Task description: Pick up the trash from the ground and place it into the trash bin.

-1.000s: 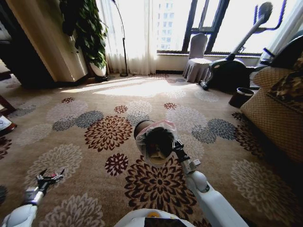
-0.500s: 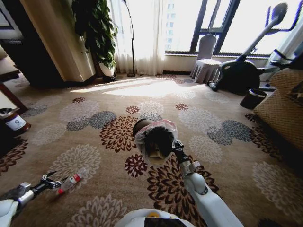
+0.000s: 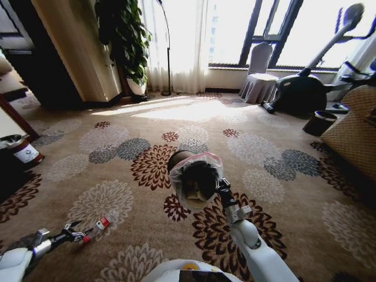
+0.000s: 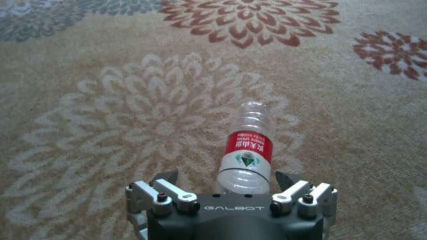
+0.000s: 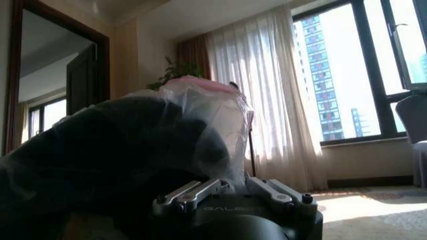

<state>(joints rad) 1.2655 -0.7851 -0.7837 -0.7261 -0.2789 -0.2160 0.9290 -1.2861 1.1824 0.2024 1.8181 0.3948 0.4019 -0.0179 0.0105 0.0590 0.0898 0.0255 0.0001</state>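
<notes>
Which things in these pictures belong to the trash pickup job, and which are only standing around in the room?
Belong to the job:
- clear bottle with a red label, lying on the carpet between the open left gripper fingers
- bag-lined trash bin, held up by the right gripper

Just standing about:
- potted plant
- covered chair
- exercise bike
- dark bin near the sofa

Red-labelled clear bottle (image 4: 246, 150), flower-patterned carpet (image 3: 117, 158)
</notes>
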